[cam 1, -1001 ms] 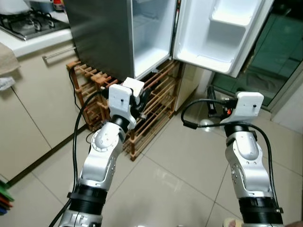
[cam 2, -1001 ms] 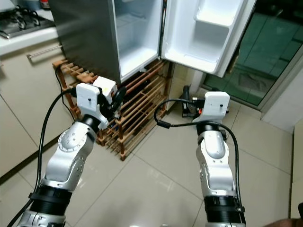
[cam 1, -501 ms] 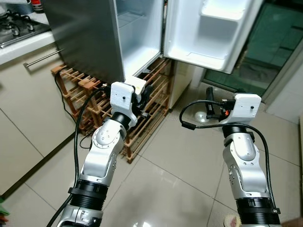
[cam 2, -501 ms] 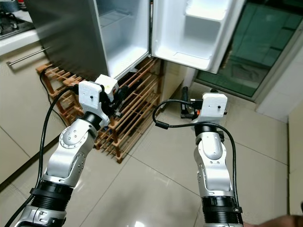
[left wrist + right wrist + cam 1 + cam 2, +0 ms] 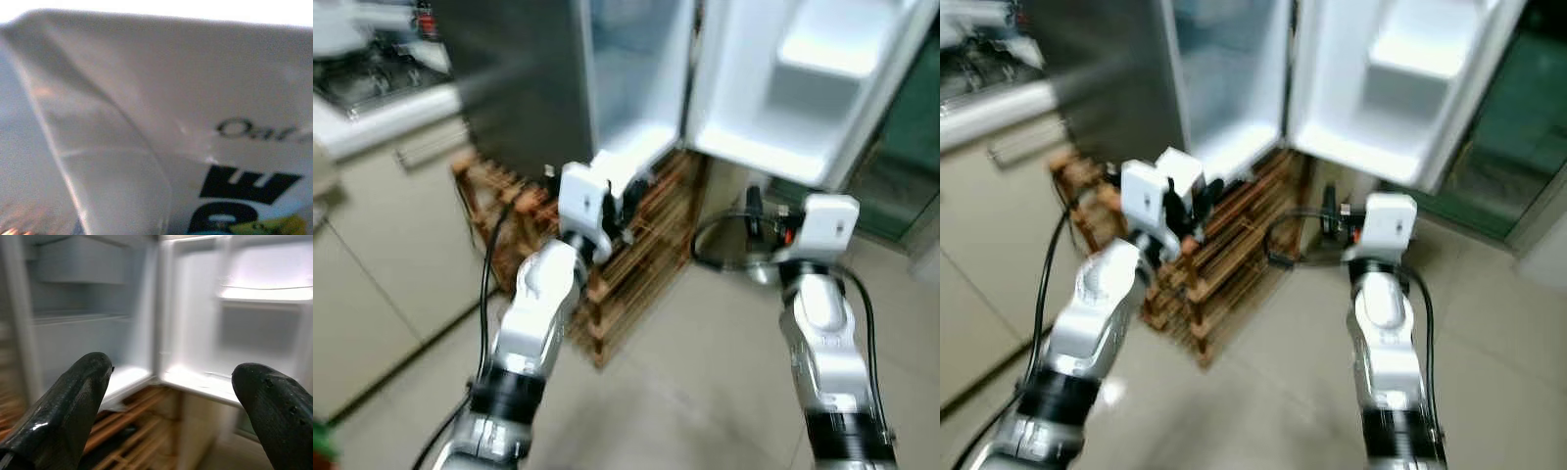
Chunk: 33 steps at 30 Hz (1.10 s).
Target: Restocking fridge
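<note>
Nearest the camera, pale tiled floor under both silver arms, the whole scene smeared by motion blur. Left arm raised in front of the wooden rack, its left gripper with jaws clamped on a small white carton; up close in the left wrist view, the same carton pressed right against the lens, white with a creased fold, black lettering that starts "Oa" and a scrap of yellow at one corner. Right arm raised beside it over bare floor, a black cable looping off its wrist; right gripper with jaws spread wide and holding nothing, the two black fingers well apart and aimed at the open fridge.

Just beyond the left gripper, a wooden slatted rack standing on the floor under the fridge body, its bars running toward the open door. Off to the robot's left, cream cabinet fronts with a bar handle, topped by a white tabletop carrying a gas hob.

Farther back, a steel-sided fridge resting above the rack, door swung wide to the robot's right, a white moulded bin on its inner face. White interior of the fridge showing a shelf line, contents too blurred to tell. Behind the door, dark green glass.
</note>
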Available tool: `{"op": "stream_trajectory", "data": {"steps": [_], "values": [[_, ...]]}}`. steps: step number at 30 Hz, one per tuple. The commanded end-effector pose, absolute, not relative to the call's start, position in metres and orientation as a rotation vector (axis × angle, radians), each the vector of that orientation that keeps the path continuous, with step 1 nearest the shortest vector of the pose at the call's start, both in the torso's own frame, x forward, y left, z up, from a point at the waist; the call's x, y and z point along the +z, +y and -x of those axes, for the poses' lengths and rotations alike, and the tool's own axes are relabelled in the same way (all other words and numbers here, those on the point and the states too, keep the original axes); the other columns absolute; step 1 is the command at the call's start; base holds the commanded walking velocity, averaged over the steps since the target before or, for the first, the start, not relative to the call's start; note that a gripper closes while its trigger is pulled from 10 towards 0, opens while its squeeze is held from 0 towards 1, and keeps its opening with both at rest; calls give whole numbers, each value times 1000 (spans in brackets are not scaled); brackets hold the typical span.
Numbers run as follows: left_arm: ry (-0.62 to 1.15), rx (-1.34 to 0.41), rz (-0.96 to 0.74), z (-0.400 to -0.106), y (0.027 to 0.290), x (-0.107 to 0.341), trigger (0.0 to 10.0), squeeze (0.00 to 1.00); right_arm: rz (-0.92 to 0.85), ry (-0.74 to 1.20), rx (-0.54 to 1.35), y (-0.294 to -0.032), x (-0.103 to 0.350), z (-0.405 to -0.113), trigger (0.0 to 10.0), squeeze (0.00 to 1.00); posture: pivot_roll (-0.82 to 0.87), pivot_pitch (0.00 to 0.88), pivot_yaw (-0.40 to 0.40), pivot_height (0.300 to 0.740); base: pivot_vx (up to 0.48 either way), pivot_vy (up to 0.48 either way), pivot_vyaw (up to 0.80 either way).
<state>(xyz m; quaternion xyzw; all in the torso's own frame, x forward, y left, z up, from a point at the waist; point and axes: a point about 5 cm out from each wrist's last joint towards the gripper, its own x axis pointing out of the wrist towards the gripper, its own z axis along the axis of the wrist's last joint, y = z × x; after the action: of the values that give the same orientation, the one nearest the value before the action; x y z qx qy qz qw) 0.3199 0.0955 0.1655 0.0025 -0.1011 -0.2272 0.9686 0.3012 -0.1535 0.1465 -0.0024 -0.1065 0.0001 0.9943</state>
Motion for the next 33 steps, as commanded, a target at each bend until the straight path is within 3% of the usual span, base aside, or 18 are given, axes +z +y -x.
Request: {"op": "stream_trajectory", "data": {"steps": [1,11,25,33], "values": [[-225,-499,-3,-320,84,171,10000,0,24,-221,-34,-165,148,-301,10000,47,-117,0,16,740,424,0,0],[-237,-530,-6,-319,81,171,10000,0,23,-214,-37,-164,147,-301,10000,47,-122,0,20,740,407,-139,0],[-238,-516,3,-320,81,171,10000,0,34,-199,-36,-165,145,-301,10000,43,-126,0,12,740,379,-291,-786],[-212,-466,51,-323,85,168,10000,0,7,-208,-64,-173,144,-295,10000,47,-133,0,5,740,408,-136,0]]}}
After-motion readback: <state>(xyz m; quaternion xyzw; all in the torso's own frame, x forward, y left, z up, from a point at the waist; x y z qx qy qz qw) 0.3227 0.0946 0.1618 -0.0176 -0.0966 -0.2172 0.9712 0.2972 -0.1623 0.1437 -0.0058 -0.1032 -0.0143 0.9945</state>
